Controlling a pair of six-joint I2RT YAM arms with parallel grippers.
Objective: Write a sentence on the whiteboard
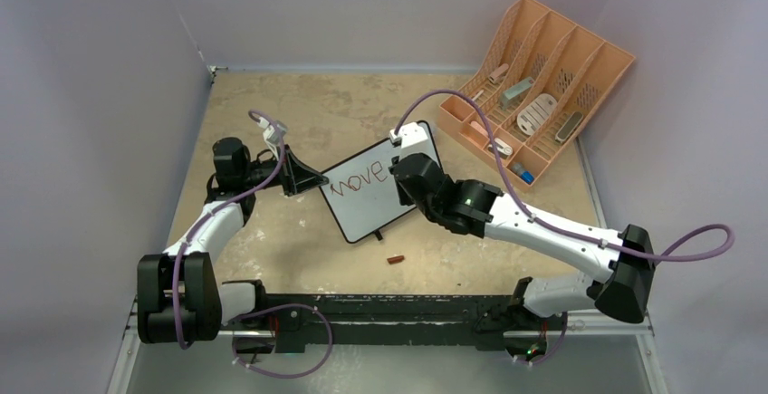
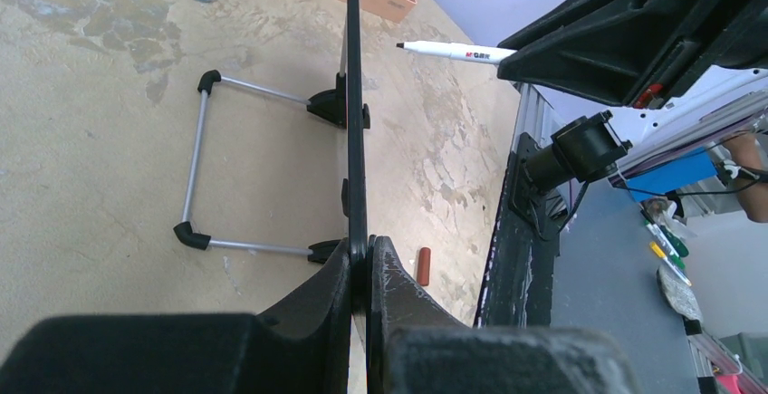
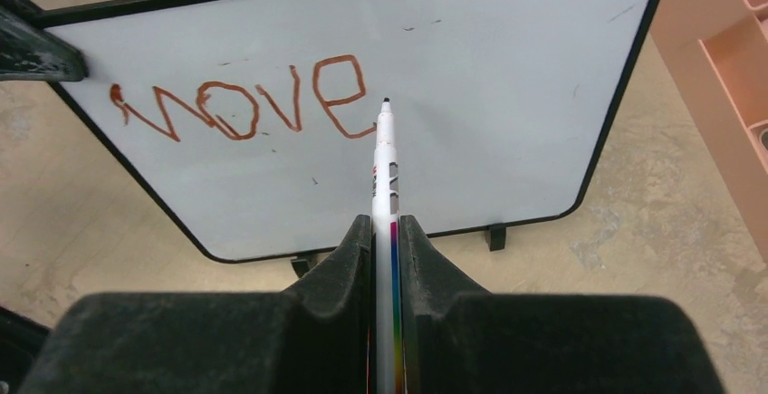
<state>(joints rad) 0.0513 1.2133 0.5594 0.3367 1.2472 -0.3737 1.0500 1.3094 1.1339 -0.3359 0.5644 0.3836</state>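
The whiteboard [image 3: 489,86] stands on the counter [image 1: 362,104] on its small black feet, tilted back on a wire stand [image 2: 195,168], between the two arms. The left pincer [image 2: 365,254] is clamped on the board's black frame, one finger on each face of the thin edge. The wire stand lies to the left of that pincer in its own view. The right pincer [image 3: 387,226] is closed around the barrel of a white marker [image 3: 386,163], which points straight ahead of its fingers at the writing face. The dark tip sits just past the last letter of the word "move", written in red-brown ink. From the left wrist view the tip looks slightly off the surface. A small reddish cap [image 1: 396,259] lies on the counter below the right pincer, near the board's lower edge. A peach slotted organizer [image 1: 543,77] stands beyond and to the right of that pincer.
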